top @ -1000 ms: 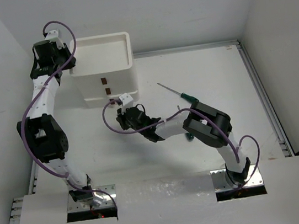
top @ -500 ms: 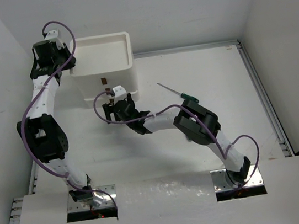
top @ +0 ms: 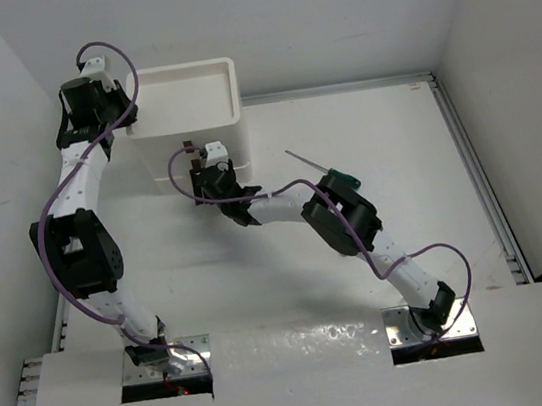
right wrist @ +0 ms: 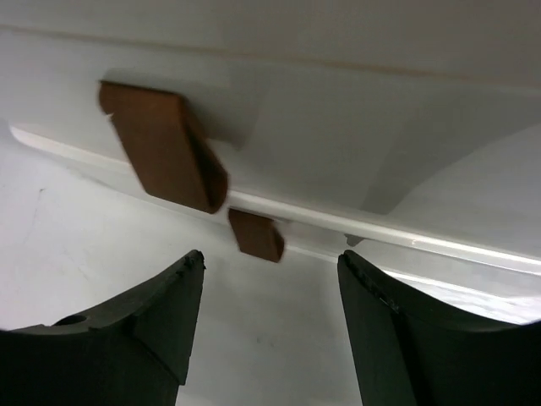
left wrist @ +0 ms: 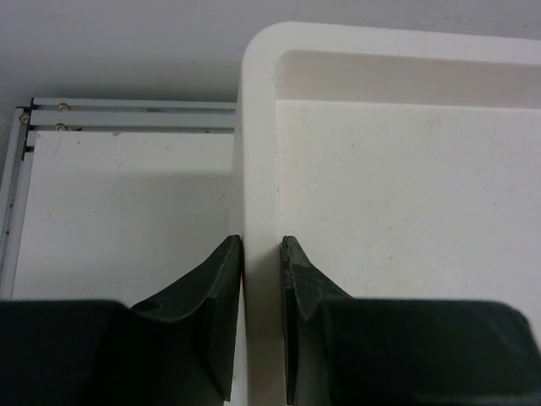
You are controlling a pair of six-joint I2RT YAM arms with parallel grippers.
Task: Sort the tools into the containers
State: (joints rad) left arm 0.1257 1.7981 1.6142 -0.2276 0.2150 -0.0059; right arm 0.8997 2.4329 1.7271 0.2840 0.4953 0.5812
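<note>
The white containers (top: 182, 70) stand at the back of the table, and the top tray is empty. My left gripper (top: 126, 119) is shut on the tray's left rim (left wrist: 258, 127), one finger (left wrist: 221, 279) outside the wall and the other inside. My right gripper (top: 200, 169) is open in front of the drawer fronts (right wrist: 338, 127). Its jaws stand just below two brown tabs (right wrist: 165, 144) (right wrist: 256, 235) and hold nothing. One tool, a screwdriver with a dark green handle (top: 340, 177), lies on the table to the right of the containers, and another is mostly hidden under the right arm.
Metal rails (top: 469, 175) run along the table's right and back edges. White walls close in on both sides. The right arm's elbow (top: 338, 216) sits low over the middle of the table.
My right gripper has moved forward from the middle of the table to the drawer fronts, and its jaws have gone from shut to open. The left arm has not moved.
</note>
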